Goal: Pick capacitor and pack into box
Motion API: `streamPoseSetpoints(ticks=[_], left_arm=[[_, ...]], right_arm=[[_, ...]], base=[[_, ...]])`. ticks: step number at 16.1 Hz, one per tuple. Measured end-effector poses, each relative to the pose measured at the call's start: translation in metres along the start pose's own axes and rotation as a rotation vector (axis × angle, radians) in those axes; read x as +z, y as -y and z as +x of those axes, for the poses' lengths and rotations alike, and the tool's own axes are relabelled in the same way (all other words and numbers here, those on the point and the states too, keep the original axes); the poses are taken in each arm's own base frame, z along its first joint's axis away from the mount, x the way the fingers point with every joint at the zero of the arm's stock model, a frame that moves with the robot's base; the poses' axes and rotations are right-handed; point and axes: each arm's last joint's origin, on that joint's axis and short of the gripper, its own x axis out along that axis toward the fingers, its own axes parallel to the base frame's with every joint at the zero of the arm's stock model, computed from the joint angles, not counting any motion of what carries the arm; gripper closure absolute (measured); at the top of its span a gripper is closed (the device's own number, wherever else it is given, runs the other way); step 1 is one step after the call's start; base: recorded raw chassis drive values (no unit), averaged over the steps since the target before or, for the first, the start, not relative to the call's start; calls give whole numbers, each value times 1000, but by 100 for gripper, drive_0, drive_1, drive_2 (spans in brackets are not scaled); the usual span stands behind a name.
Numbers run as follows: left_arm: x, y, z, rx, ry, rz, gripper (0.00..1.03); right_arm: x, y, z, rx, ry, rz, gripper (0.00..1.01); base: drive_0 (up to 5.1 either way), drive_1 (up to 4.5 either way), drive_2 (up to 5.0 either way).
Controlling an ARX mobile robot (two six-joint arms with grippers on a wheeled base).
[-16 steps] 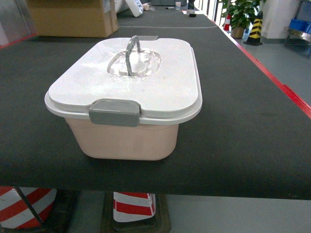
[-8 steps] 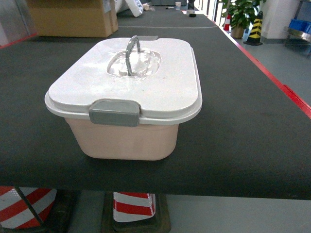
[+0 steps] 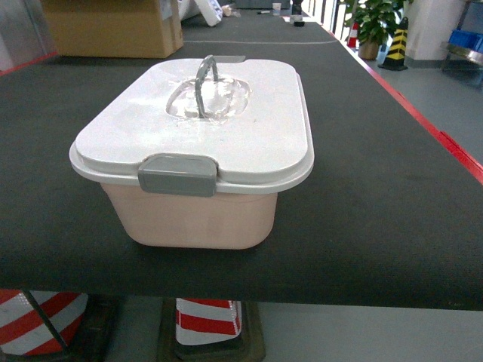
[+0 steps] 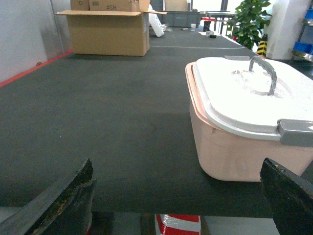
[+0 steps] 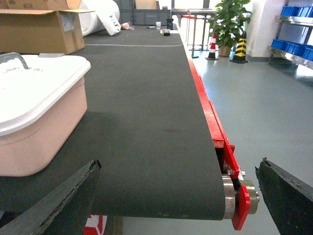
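My left claw (image 4: 178, 196) hangs low at the near table edge, jaws spread wide, nothing between them; only the two dark worn fingertips (image 4: 63, 200) show at the bottom corners of the left wrist view. Far back left sits an open brown cardboard carton (image 4: 108, 32) on the dark table (image 4: 107, 127). The box (image 3: 198, 204), pale pink tub, stands near the front edge of the table, roughly centre in the head view, white lid (image 3: 226, 128) on, grey arched handle (image 3: 204, 79) upright in the lid's recess, grey clip (image 3: 178, 174) shut on the near end. No capacitor visible in any view. Red-and-white cones (image 3: 207, 320) stand on the floor below the edge. My right claw (image 5: 178, 196) is also spread wide and empty, box to its left, the table's red side rail (image 5: 215, 127) to its right. A potted plant (image 5: 229, 22) and blue crates (image 5: 293, 12) stand far right.
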Motion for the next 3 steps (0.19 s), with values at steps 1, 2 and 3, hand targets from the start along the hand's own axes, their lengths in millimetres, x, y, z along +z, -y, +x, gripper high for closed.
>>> streamPoseSetpoints(ticks=[1,2,3], left_arm=[[0,0,0,0,0,0,5],[0,0,0,0,0,0,5],[0,0,0,0,0,0,5]], right_arm=[[0,0,0,0,0,0,3],[0,0,0,0,0,0,3],[0,0,0,0,0,0,3]], base=[[0,0,0],[0,0,0],[0,0,0]])
